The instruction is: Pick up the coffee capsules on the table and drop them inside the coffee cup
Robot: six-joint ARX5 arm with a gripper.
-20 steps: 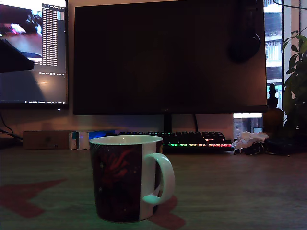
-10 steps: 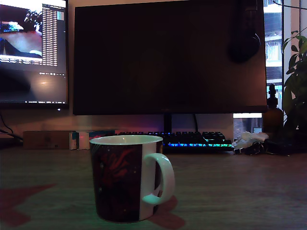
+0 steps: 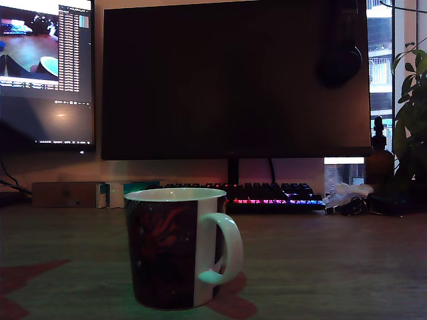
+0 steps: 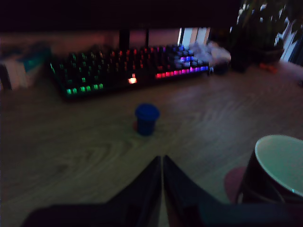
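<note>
You have nothing picked up yet — your gripper (image 4: 162, 161) has its jaws pressed together, empty. The blue capsule (image 4: 147, 118) stands on the bench (image 4: 85, 151) ahead, before the keyboard (image 4: 128, 71); the cup (image 3: 179, 248) waits nearby — grasp and drop remain.

Capsule (image 4: 147, 118): you have bare table (image 4: 85, 146) all round it.
Behind capsule: the keyboard (image 4: 128, 71) blocks you, well apart.
Beside capsule: the mug (image 4: 277, 170) stands off to one side, clear wood between them.
</note>
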